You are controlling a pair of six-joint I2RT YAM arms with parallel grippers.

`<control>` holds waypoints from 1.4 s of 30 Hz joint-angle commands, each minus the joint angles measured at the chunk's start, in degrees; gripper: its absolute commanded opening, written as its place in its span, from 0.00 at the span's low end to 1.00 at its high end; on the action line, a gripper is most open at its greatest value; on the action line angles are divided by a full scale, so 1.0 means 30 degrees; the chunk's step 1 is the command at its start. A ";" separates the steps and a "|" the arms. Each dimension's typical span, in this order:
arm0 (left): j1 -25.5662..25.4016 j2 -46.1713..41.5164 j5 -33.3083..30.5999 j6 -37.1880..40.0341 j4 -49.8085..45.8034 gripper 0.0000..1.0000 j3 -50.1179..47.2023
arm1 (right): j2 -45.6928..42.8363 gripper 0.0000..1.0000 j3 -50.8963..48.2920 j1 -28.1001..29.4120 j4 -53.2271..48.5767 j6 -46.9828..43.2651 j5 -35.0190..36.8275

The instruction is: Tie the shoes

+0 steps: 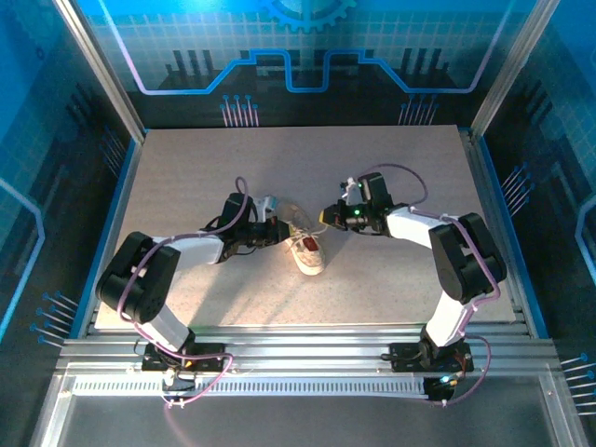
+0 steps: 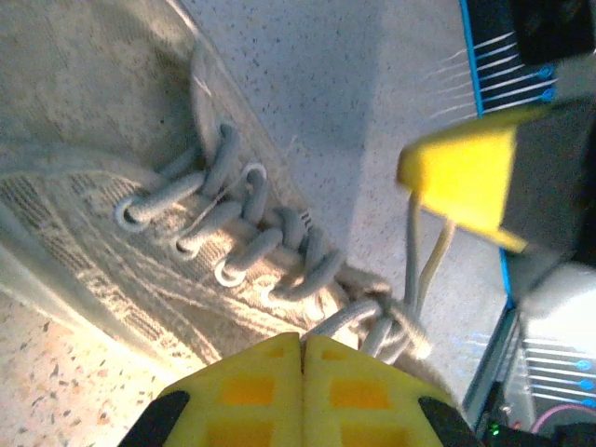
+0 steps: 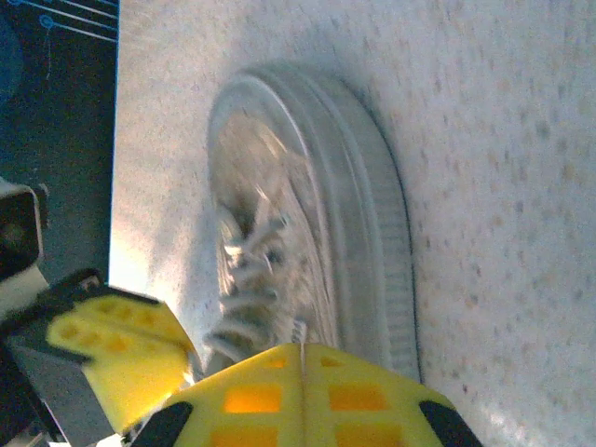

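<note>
- Speckled beige table (image 1: 186, 168) inside a blue-walled cell; the whitish-grey sneaker (image 1: 308, 253) lies mid-table.
- Left gripper (image 1: 277, 229), just left of the sneaker: pads pressed flush together; whether a strand is pinched I cannot tell.
- Right gripper (image 1: 328, 216), just right of the sneaker: closed, apparently pinching thin strands of the laces (image 2: 251, 223).
- Likely step is cinching: draw both ends away from the sneaker evenly and low, so it neither lifts nor skids.

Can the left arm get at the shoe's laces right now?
Probably yes. The left gripper, jaws shut, hovers right at the laces of the sneaker with nothing between. The right gripper, off to one side, seems to hold up one lace end but leaves the rest free.
</note>
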 commanded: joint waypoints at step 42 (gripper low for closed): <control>0.0183 -0.3664 -0.3878 0.5895 -0.7641 0.39 0.1290 | -0.1044 0.48 0.3846 -0.1573 -0.6964 -0.6854 0.0623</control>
